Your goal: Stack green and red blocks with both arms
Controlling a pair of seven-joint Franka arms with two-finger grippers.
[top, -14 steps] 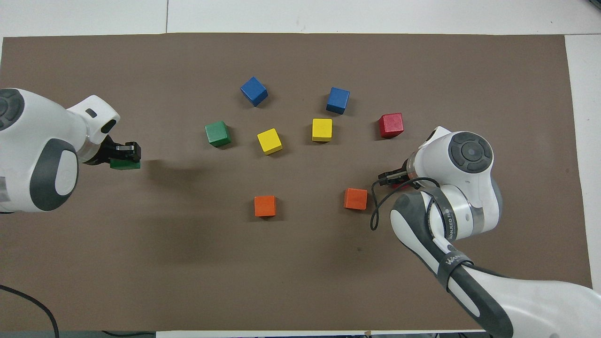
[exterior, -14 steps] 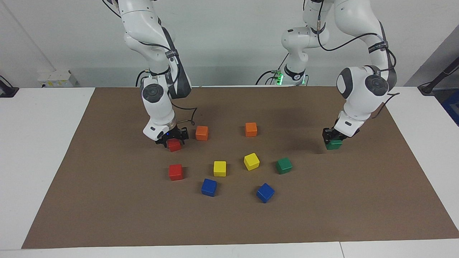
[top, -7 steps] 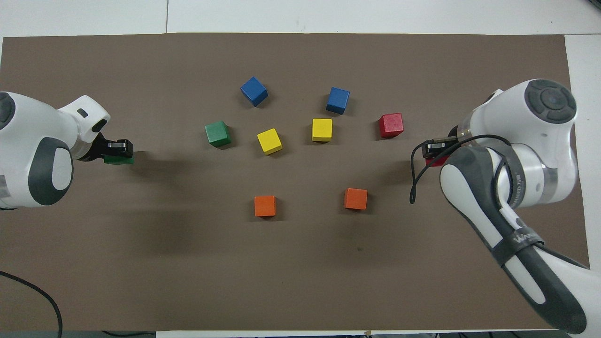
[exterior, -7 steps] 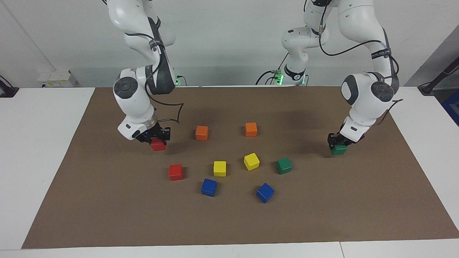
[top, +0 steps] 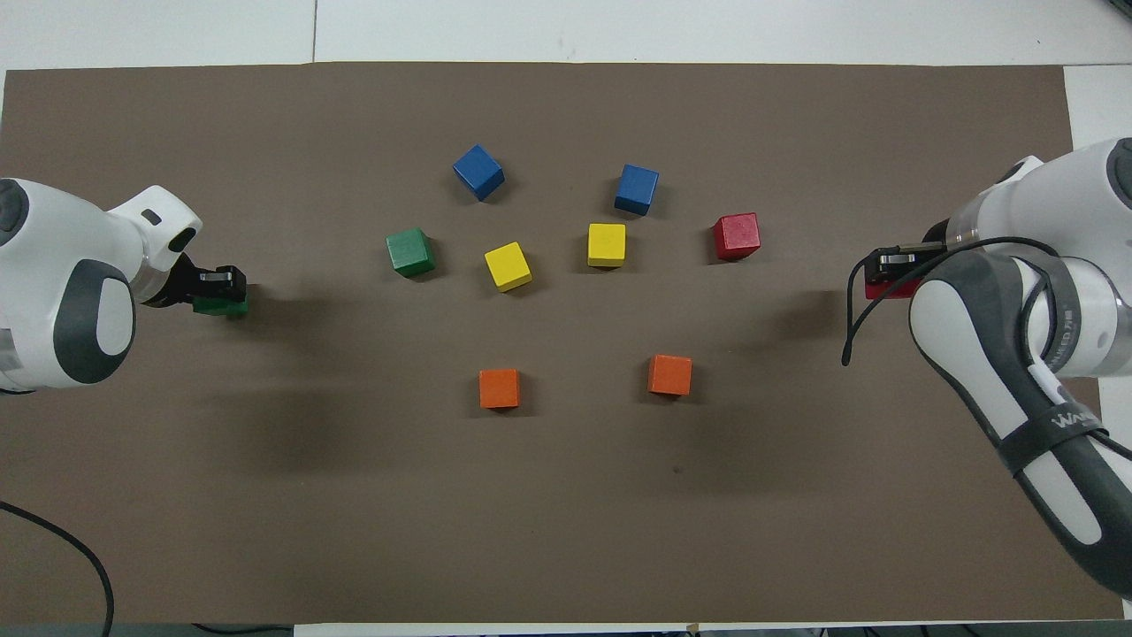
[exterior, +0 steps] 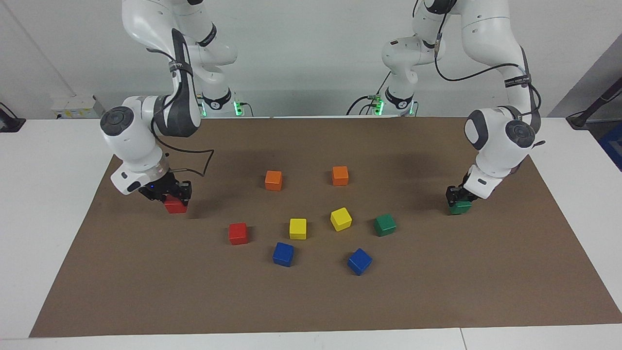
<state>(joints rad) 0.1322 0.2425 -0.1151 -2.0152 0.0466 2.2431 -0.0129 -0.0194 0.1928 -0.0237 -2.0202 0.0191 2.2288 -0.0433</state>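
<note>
Ten small matte cubes: the left claw (exterior: 457,198) grips one green cube (exterior: 460,207) low over the brown mat (exterior: 311,301) on the worktop, at three o'clock in the facing view. The right claw (exterior: 167,193) grips one red cube (exterior: 175,206) at nine o'clock. A second green cube (exterior: 385,224) and second red cube (exterior: 238,233) sit mid-mat, around two yellow cubes (exterior: 298,228).

- White lettering beginning "WA" runs along a black strap (top: 1052,423) on the right arm (top: 1017,354) in the overhead view; the rest is cut off.
- Nothing else legible on the blocks, the mat or the counter.
</note>
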